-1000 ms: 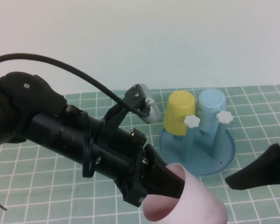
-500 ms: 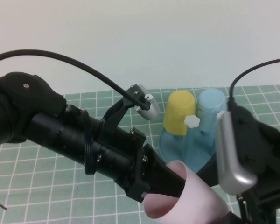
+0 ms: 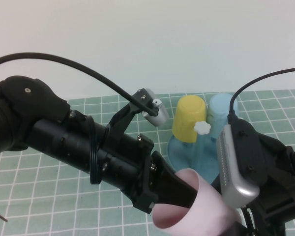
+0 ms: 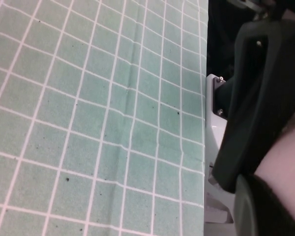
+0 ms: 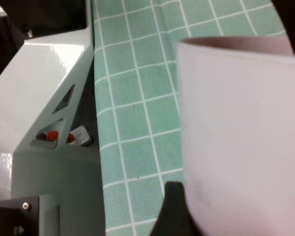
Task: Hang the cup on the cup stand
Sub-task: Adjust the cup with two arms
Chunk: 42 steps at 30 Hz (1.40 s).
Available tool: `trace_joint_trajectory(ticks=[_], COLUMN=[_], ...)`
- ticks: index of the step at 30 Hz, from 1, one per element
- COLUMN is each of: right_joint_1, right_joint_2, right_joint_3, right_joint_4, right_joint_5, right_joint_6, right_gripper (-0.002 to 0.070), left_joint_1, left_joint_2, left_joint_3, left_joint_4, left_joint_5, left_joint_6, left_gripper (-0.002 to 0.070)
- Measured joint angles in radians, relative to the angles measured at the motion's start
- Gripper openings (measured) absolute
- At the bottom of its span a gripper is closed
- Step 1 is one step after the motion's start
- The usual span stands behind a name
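The pale pink cup (image 3: 201,211) hangs above the green mat at the front, mouth toward the camera. My left gripper (image 3: 184,194) is shut on its rim, one finger inside the mouth; the left wrist view shows the cup (image 4: 285,157) beside that dark finger (image 4: 265,88). My right gripper (image 3: 241,223) reaches in from the right around the cup's body. In the right wrist view the cup (image 5: 241,132) fills the jaws and a black finger (image 5: 173,211) lies against its wall. The blue cup stand (image 3: 187,152) sits behind, one white knob (image 3: 202,127) showing.
A yellow cup (image 3: 189,118) and a light blue cup (image 3: 221,110) sit upside down on the stand's pegs. The right arm's grey wrist housing (image 3: 233,167) hides part of the stand. The robot's white frame (image 5: 44,88) borders the mat's near edge.
The right arm swung in from the right edge and came up against the cup, covering the stand's right side. Its jaws narrowed onto the cup. The left arm and cup stayed put.
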State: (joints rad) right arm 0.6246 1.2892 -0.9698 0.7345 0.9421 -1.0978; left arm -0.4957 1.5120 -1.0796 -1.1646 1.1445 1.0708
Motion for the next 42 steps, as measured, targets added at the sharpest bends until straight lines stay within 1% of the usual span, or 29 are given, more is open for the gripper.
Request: trace_joint_trajectory(ticks=[2, 4, 6, 8, 10, 11, 13, 16, 22, 27, 31, 34, 39, 42], right_joint_1=[0.000, 0.000, 0.000, 0.000, 0.000, 0.000, 0.000, 0.000, 0.000, 0.000, 0.000, 0.000, 0.000, 0.000], right_joint_2=[0.000, 0.000, 0.001, 0.001, 0.001, 0.001, 0.001, 0.001, 0.001, 0.001, 0.001, 0.001, 0.001, 0.001], right_joint_3=[0.000, -0.002, -0.002, -0.002, -0.002, -0.002, -0.002, -0.002, -0.002, -0.002, -0.002, -0.002, -0.002, -0.002], right_joint_4=[0.000, 0.000, 0.000, 0.000, 0.000, 0.000, 0.000, 0.000, 0.000, -0.002, -0.002, -0.003, -0.003, -0.005], right_joint_5=[0.002, 0.002, 0.002, 0.002, 0.004, 0.005, 0.007, 0.010, 0.012, 0.014, 0.014, 0.014, 0.006, 0.004], right_joint_6=[0.000, -0.002, -0.002, -0.002, -0.002, -0.002, -0.002, -0.002, -0.002, -0.002, 0.000, 0.000, 0.004, 0.004], right_gripper=[0.0556, 0.0553, 0.0553, 0.0552, 0.0552, 0.0552, 0.0552, 0.0552, 0.0552, 0.0552, 0.0552, 0.0552, 0.0552, 0.0552], left_joint_1=[0.000, 0.000, 0.000, 0.000, 0.000, 0.000, 0.000, 0.000, 0.000, 0.001, 0.031, 0.068, 0.124, 0.127], left_joint_2=[0.000, 0.000, 0.000, 0.000, 0.000, 0.000, 0.000, 0.000, -0.002, -0.002, -0.002, -0.002, -0.007, -0.035], left_joint_3=[0.000, 0.000, 0.000, 0.000, 0.000, 0.000, 0.000, 0.000, 0.000, 0.000, 0.000, -0.017, -0.073, -0.089], left_joint_4=[0.000, 0.000, 0.000, 0.000, -0.002, -0.002, -0.002, -0.002, -0.002, 0.006, 0.045, 0.045, 0.052, 0.087], left_joint_5=[0.000, -0.002, -0.021, -0.029, -0.029, -0.029, -0.029, -0.021, 0.021, 0.012, 0.018, 0.058, 0.066, 0.065], left_joint_6=[0.015, 0.021, 0.014, 0.006, -0.003, -0.005, -0.006, -0.006, 0.000, 0.000, 0.000, 0.002, -0.010, -0.015], left_gripper=[0.0029, 0.0069, 0.0141, 0.0235, 0.0308, 0.0337, 0.0370, 0.0386, 0.0396, 0.0421, 0.0424, 0.0424, 0.0424, 0.0424])
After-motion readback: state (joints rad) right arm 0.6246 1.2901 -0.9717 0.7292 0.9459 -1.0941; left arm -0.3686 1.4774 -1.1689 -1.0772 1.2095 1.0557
